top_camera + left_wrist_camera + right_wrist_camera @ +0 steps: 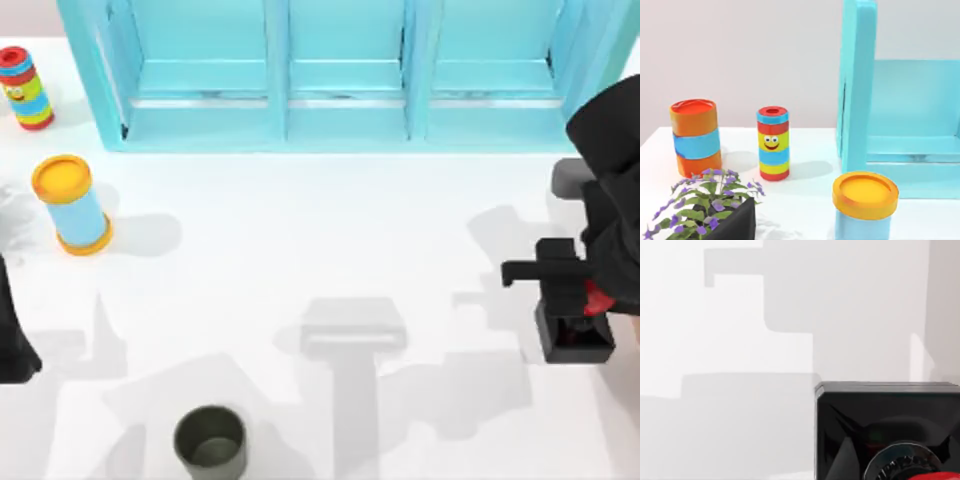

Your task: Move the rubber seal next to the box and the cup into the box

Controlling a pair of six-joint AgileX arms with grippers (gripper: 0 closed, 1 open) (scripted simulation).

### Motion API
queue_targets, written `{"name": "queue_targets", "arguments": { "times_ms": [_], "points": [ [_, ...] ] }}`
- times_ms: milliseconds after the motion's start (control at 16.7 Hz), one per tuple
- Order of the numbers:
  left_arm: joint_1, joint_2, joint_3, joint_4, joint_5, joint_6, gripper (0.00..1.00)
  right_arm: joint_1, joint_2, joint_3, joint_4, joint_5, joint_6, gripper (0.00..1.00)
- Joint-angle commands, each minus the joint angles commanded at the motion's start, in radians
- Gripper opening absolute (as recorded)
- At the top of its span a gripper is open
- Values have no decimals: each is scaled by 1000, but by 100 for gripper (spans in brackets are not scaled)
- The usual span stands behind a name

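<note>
At the table's right edge, the right gripper [588,300] hangs over the black-based, red-knobbed rubber seal [575,335]; whether it grips is unclear. The dark olive-green cylindrical cup [211,441] stands near-left. No readable writing appears.

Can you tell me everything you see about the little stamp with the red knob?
The rubber seal sits at the table's right side, under my right arm. It has a glossy black square block base and a shiny red round knob on top, with a silvery ring around the knob's foot in the right wrist view. My right pincer is at the knob, so the arm hides part of it. The seal looks upright.
</note>
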Motion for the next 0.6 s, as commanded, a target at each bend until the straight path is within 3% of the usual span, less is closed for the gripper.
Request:
{"name": "queue_targets", "arguments": {
  "times_ms": [60,600],
  "points": [
    [0,0,0,0,0,0,100,0,0,0,0,0,0,0],
    [0,0,0,0,0,0,100,0,0,0,0,0,0,68]
  ]
}}
